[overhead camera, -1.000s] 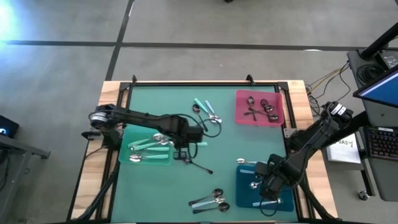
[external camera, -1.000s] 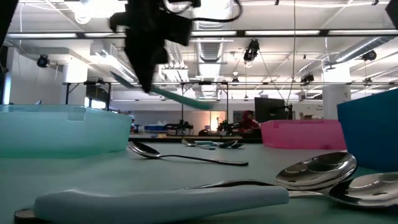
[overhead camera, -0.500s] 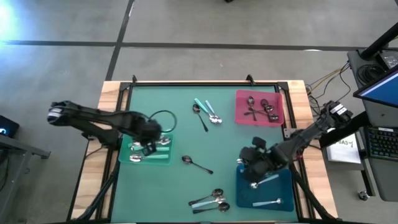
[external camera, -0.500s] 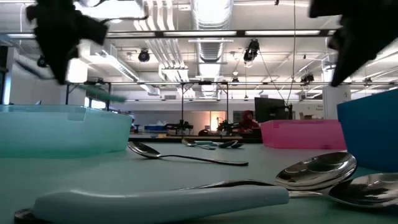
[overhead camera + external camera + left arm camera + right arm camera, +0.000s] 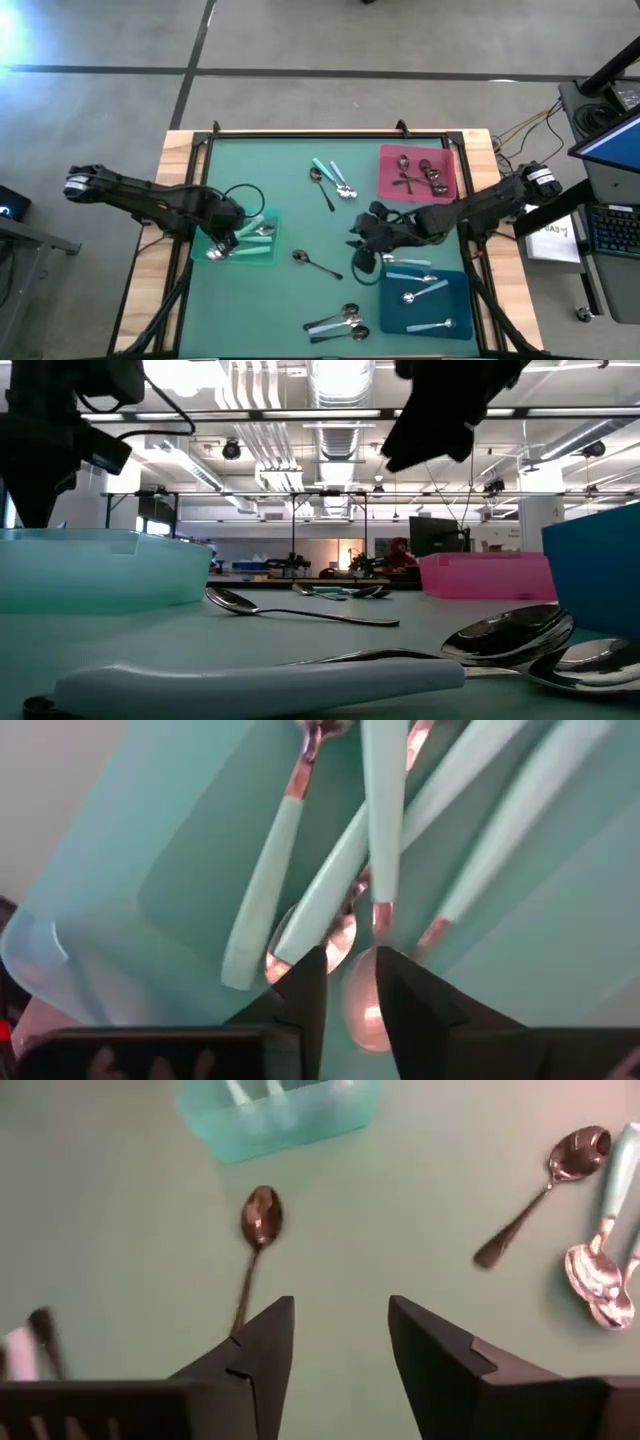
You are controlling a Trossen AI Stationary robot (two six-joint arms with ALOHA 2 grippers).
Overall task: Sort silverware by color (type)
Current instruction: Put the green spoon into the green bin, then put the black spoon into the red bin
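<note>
In the high view my left gripper (image 5: 222, 243) is down in the teal tray (image 5: 262, 252) at the table's left, opening to let go of a teal-handled spoon (image 5: 384, 810). Several teal-handled spoons (image 5: 262, 890) lie in that tray. My right gripper (image 5: 358, 248) hovers open near the table's middle, just right of an all-metal spoon (image 5: 318, 264). That spoon lies flat on the mat (image 5: 255, 1230), ahead of the open fingers (image 5: 340, 1330). The low view shows it too (image 5: 300, 610). My left gripper is letting go of the teal-handled spoon's bowl (image 5: 362, 1005), which sits between the two fingers. The handle points away along the fingers, over the other spoons in the tray. Whether the spoon rests on them I cannot tell.
A pink tray (image 5: 388, 190) with dark spoons stands at the far right. A blue tray (image 5: 455, 315) with pale-blue-handled spoons stands at the near right. Loose spoons lie far of centre (image 5: 335, 180) and by the near edge (image 5: 340, 322). A raised frame rims the table.
My left gripper carried the teal-handled spoon from the table's middle toward the left edge and came down into the teal tray. My right gripper rose from the blue tray and moved left and toward the far edge, to the all-metal spoon.
</note>
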